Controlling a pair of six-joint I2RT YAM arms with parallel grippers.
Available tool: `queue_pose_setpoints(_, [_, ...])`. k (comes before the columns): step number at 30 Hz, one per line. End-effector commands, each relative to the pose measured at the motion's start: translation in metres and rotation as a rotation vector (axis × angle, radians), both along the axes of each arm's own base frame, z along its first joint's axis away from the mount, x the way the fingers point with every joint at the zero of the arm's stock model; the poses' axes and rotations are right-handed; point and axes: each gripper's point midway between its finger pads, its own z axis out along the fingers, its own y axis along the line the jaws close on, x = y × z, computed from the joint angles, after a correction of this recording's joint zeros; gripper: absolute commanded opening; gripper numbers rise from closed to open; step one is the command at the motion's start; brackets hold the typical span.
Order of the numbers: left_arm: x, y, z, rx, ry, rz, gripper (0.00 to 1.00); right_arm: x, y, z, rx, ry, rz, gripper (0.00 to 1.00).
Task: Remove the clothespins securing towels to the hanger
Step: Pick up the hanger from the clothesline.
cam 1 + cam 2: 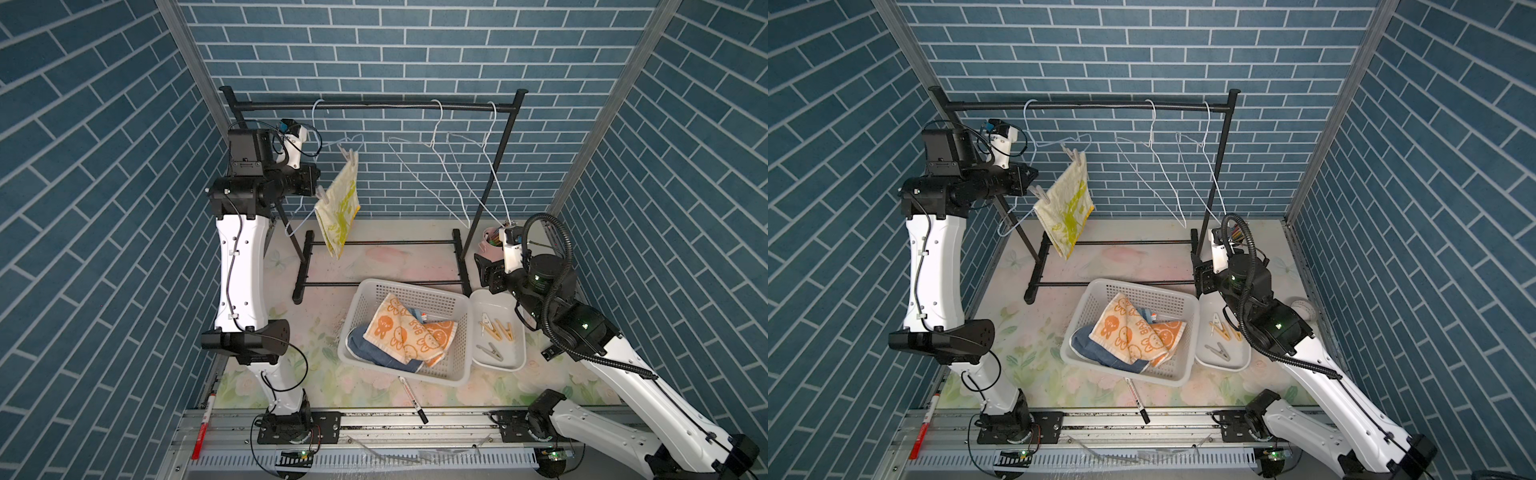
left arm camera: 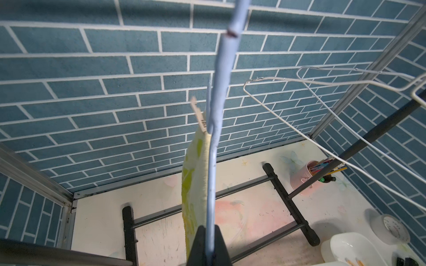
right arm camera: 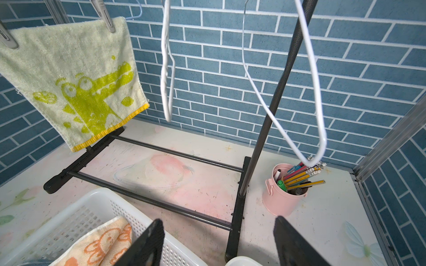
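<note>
Two grey clothespins [image 3: 108, 21] pinning the yellow towel [image 3: 76, 76] to a pale blue hanger [image 2: 221, 92] on the black rack [image 1: 374, 107], left gripper [image 2: 208, 244] clenched on the hanger wire, spare clothespins [image 1: 496, 330] in the white tray [image 1: 494, 301], orange towel [image 1: 411, 332] and blue towel [image 1: 365, 349] in the basket [image 1: 399, 291], right gripper [image 3: 217, 220] released, empty.

**Left arm** [image 1: 241, 266]: white moulded shells dotted with small holes, black joint housings between them. A thin black cable [image 1: 230, 232] was clipped along the shell.

**Right arm** [image 1: 648, 395]: the same white shells and black joints. A ribbed black conduit [image 1: 552, 299] ran over it, and one joint bore a small green light [image 1: 584, 325].

**Wrists:** each carried a white camera bracket [image 1: 296, 145].

**Left gripper** [image 2: 209, 228], **right gripper** [image 3: 219, 221]: black wedge-shaped fingers; the right pair's faces were finely dotted.

**Base plates** [image 1: 291, 428]: black, fixed with silver screws.
</note>
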Motion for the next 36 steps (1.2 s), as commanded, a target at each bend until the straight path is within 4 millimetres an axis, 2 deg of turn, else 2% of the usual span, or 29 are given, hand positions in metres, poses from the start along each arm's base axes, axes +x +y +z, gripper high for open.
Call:
queue_pose_setpoints(1, [-0.01,-0.006,0.041,-0.077,-0.117,-0.018,0.0,0.0,-0.002,-0.001,0.017,0.007,-0.014,0.75])
queue_pose_setpoints(8, [-0.026,-0.005,0.082,-0.106,-0.245,-0.003,0.0,0.001,-0.003,-0.003,0.008,0.009,-0.016,0.76])
queue_pose_setpoints(13, [-0.045,-0.009,0.091,-0.14,-0.271,-0.023,0.0,0.001,-0.003,-0.004,0.01,0.012,-0.018,0.76])
queue_pose_setpoints(16, [-0.058,-0.01,0.081,-0.166,-0.266,-0.026,0.0,0.0,-0.004,-0.004,0.015,0.013,-0.019,0.76])
queue_pose_setpoints(24, [-0.116,-0.013,0.046,-0.215,-0.238,-0.024,0.0,-0.002,-0.007,-0.003,0.013,0.012,-0.027,0.76])
queue_pose_setpoints(29, [-0.157,-0.022,0.042,-0.267,-0.216,-0.068,0.0,-0.001,-0.005,-0.004,0.013,0.017,-0.023,0.75])
queue_pose_setpoints(36, [-0.203,-0.037,0.018,-0.371,-0.16,-0.137,0.0,-0.003,-0.004,0.003,0.061,0.021,-0.02,0.73])
